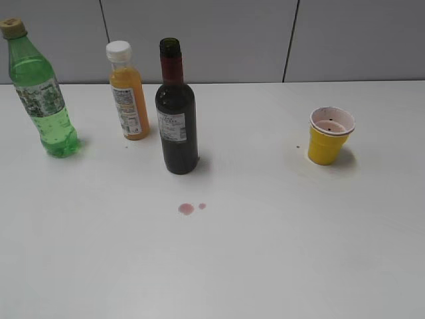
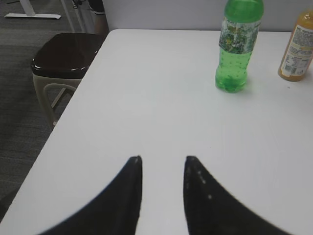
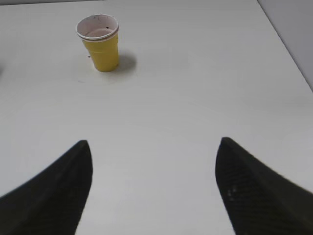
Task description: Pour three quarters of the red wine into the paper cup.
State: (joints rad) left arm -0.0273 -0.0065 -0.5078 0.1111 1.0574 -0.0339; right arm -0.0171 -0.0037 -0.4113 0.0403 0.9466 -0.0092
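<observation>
The dark green wine bottle [image 1: 176, 116] with red neck foil and white label stands uncapped on the white table, left of centre; the dark red wine fills it up to the shoulder. The yellow paper cup [image 1: 329, 135] with a pink-stained inside stands upright to the right; it also shows in the right wrist view [image 3: 100, 43]. My left gripper [image 2: 163, 159] is open and empty over bare table near the left edge. My right gripper [image 3: 154, 142] is wide open and empty, well in front of the cup. Neither gripper shows in the exterior view.
A green plastic soda bottle [image 1: 41, 93] and an orange juice bottle [image 1: 128, 93] stand left of the wine; both show in the left wrist view, the soda bottle [image 2: 237, 46] and the juice bottle [image 2: 298, 46]. Two small red drops [image 1: 187, 209] lie before the wine bottle. A dark stool [image 2: 66, 54] stands off the table's left edge.
</observation>
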